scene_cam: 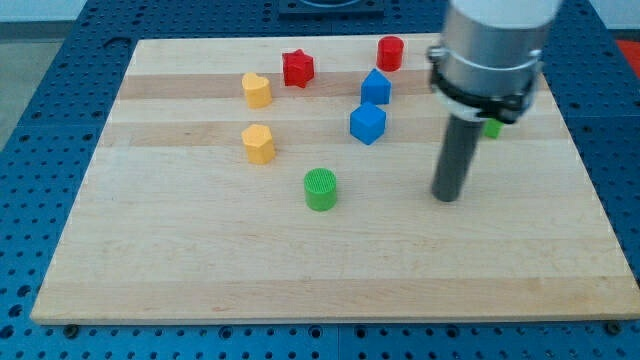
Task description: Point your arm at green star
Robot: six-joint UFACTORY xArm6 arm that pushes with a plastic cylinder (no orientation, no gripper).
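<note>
A small green piece (492, 128), which may be the green star, shows just right of the rod, mostly hidden behind the arm's grey body, so its shape cannot be made out. My tip (446, 197) rests on the wooden board below and left of that piece. A green cylinder (321, 189) stands well to the tip's left.
A blue cube (368, 123) and a second blue block (376, 87) lie up and left of the tip. A red cylinder (390, 52) and a red star (297, 68) sit near the top edge. Two yellow blocks (257, 90) (259, 144) lie at the left.
</note>
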